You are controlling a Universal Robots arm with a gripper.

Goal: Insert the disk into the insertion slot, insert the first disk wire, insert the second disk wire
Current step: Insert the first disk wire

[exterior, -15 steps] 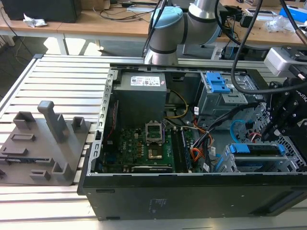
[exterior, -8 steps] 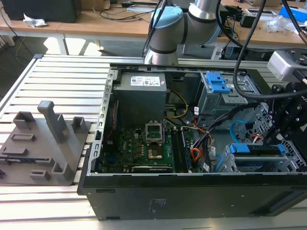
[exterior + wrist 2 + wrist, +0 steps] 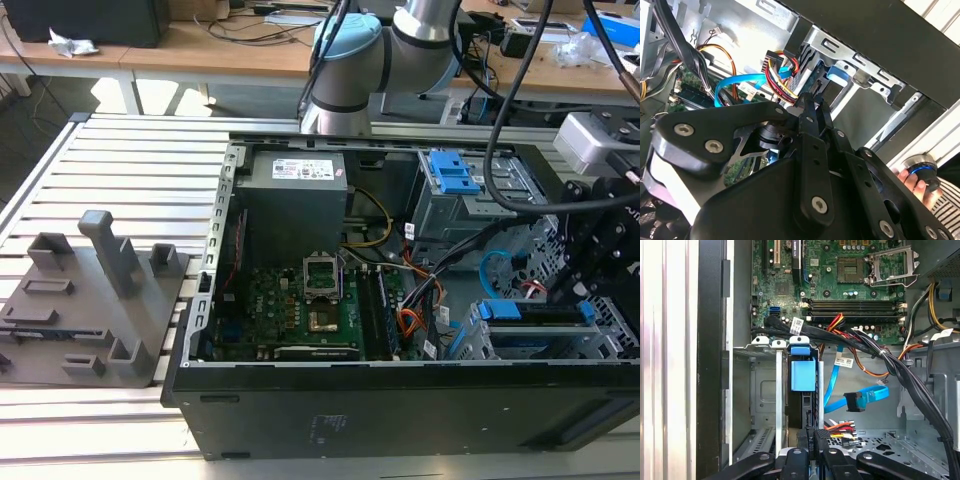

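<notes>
The disk, dark with a blue handle, sits inside the insertion slot, a silver cage at the case's near corner; in the exterior view the disk lies in the slot at that view's right. My gripper is shut on the black plug of the first disk wire, a red, yellow and black bundle, right at the disk's rear end. In the second wrist view the fingertips meet where that bundle ends. The second disk wire, light blue with a dark plug, hangs loose beside the disk.
A thick black cable bundle crosses above the cage. The motherboard, the power supply and a grey cage with a blue latch occupy the case. A grey fixture stands on the slatted table. A person's hand is beside the case.
</notes>
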